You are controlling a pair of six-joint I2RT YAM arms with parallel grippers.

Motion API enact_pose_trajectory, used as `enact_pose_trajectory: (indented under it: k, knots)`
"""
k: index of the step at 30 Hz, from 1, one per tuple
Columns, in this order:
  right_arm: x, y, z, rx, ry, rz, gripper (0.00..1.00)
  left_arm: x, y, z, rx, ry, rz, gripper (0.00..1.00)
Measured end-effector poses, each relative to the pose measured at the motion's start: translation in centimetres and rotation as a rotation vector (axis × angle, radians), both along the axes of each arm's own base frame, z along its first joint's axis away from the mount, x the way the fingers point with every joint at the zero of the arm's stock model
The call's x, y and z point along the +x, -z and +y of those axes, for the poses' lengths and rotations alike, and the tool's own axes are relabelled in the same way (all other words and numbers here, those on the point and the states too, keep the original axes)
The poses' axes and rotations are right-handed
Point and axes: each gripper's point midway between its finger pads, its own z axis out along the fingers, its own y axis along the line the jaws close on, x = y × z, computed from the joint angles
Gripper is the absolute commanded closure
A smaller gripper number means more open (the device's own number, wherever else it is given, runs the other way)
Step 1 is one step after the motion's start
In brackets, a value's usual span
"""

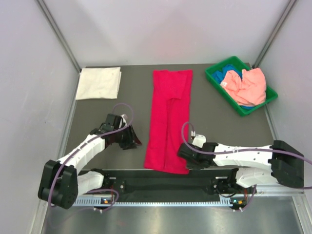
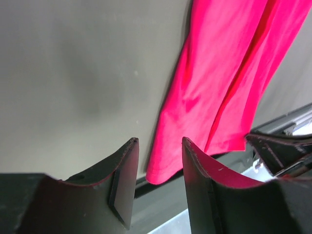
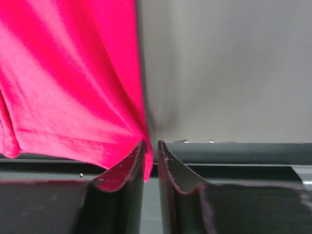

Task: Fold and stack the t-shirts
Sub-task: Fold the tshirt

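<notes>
**A:** Shirt status?

**B:** The crimson-red t-shirt (image 1: 168,122) is laid down the middle of the worktop (image 1: 219,122). It is folded lengthwise into a narrow strip, with one end near the far edge and the hem at the near edge. No cross fold is made yet.

**A:** The rest?

**B:** The white t-shirt (image 1: 99,83) is folded square and parked at the far left corner, so it is counted as done. The salmon-pink t-shirt (image 1: 248,85) and the blue t-shirt (image 1: 228,75) are bunched unfolded in the green bin (image 1: 210,77) at the far right corner. Nothing is stacked.

**A:** Grippers?

**B:** The right gripper (image 3: 151,144) is set at the hem's near right corner. Its jaws are narrowly apart. The cloth corner is seen at the slit, but no clamp on it is seen. The left gripper (image 2: 160,141) is held just left of the strip, towards the near edge. Its jaws are apart with nothing between them.

**A:** Progress?

**B:** It is judged under half. One of four is folded and one is half-folded. Two are untouched, and the stacking is outstanding.
</notes>
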Motion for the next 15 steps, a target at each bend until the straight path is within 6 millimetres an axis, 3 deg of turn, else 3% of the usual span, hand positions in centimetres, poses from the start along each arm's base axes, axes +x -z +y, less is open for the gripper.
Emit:
enact_pose_trajectory:
  k: [5,9,15]
  knots:
    - [0.2,-1.3,-0.7,0.0,-0.03,-0.019,0.68,-2.2,1.1,-1.2,-0.009,0.033,0.042,0.55]
    - [1.8,-2.6,-0.2,0.036,-0.026,-0.04,0.65,-3.6,1.7,-2.4,-0.023,0.063,0.053,0.55]
    - [2.7,-2.6,1.1,0.113,-0.058,-0.031,0.63,-5.0,2.6,-3.5,-0.021,0.089,0.066,0.56]
